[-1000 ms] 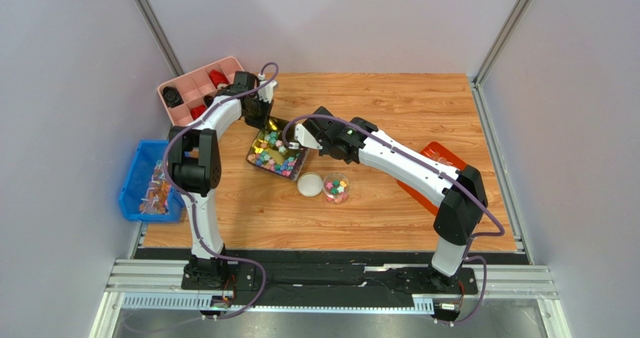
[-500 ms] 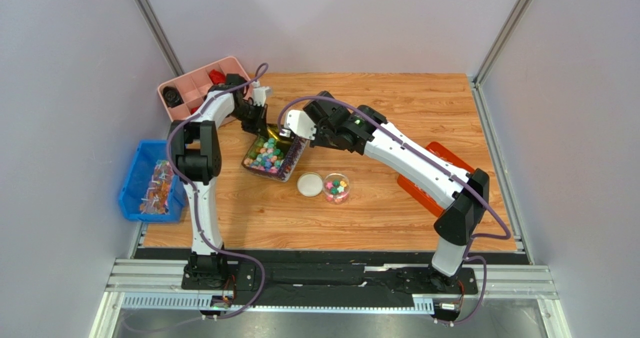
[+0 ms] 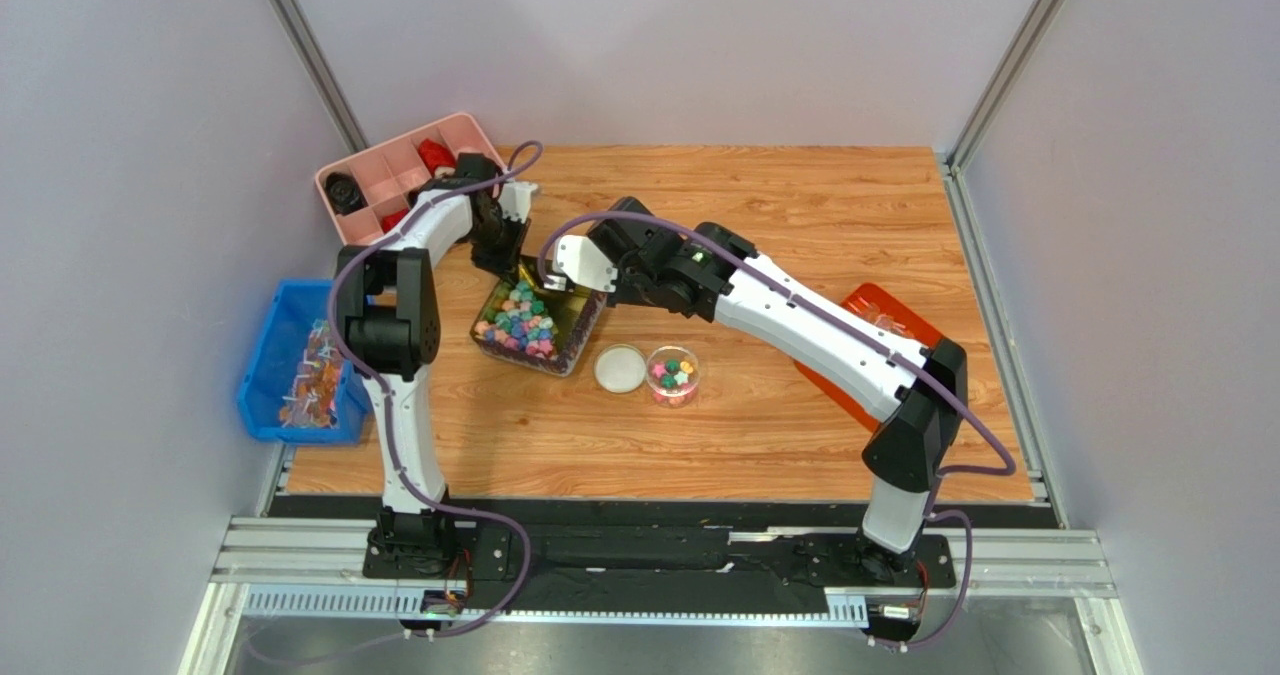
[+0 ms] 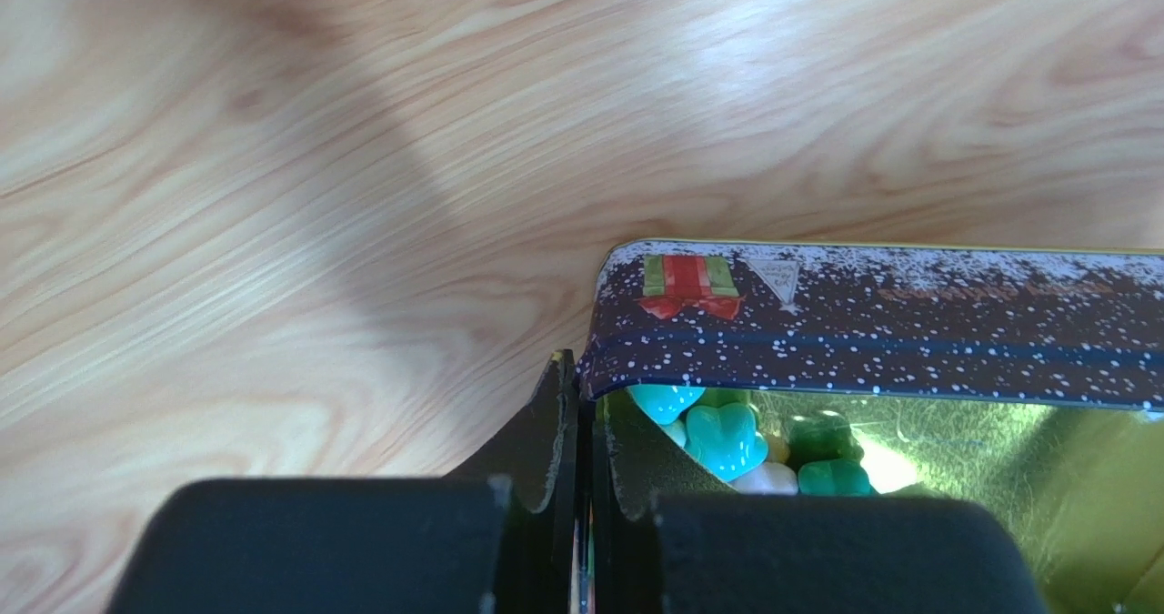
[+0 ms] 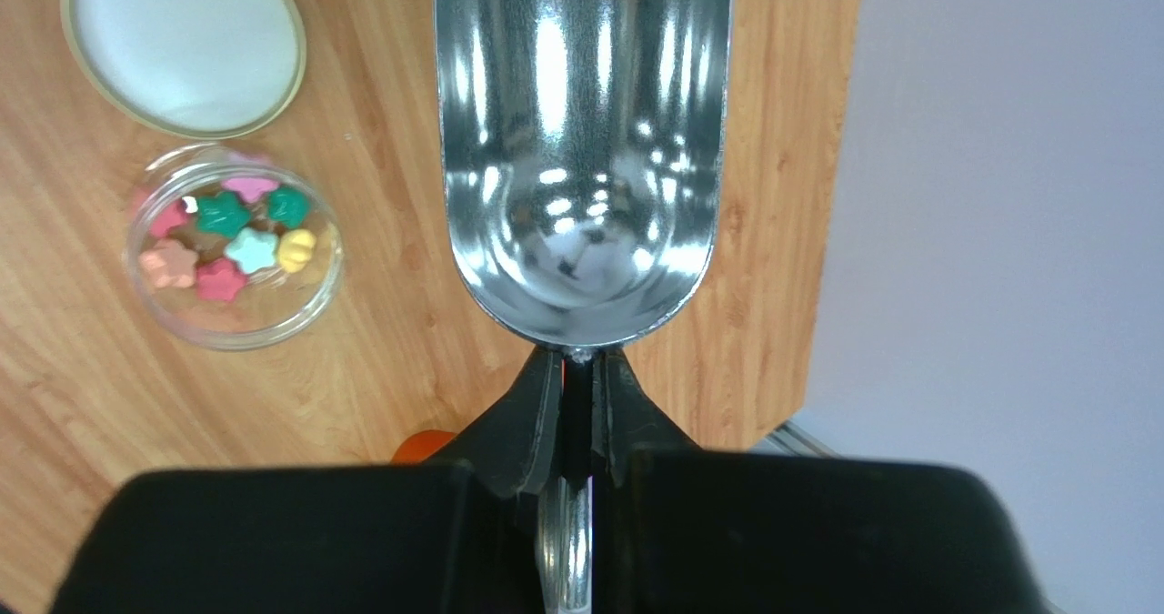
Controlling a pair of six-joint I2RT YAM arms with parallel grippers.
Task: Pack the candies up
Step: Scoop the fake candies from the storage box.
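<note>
The candies (image 3: 522,323) are small star-like sweets in pastel colours, heaped in a dark blue tin (image 3: 568,357) with a gold inside. My left gripper (image 4: 584,399) is shut on the tin's wall (image 4: 875,321), with the candies (image 4: 724,437) just behind the inner finger. In the top view the left gripper (image 3: 508,255) sits at the tin's far corner. My right gripper (image 5: 577,393) is shut on the handle of an empty metal scoop (image 5: 581,137) and hangs over the tin's far right edge (image 3: 568,273). A small clear jar (image 3: 672,375) holds a few candies (image 5: 232,239).
The jar's white lid (image 3: 618,368) lies next to it. A pink compartment tray (image 3: 376,165) stands at the back left, and a blue bin (image 3: 271,368) of wrapped sweets sits off the table's left side. An orange tray (image 3: 872,315) lies under the right arm.
The left gripper has dragged the tin a little to the left and nearer. The right arm has swung left with the scoop, over the tin's far edge.
</note>
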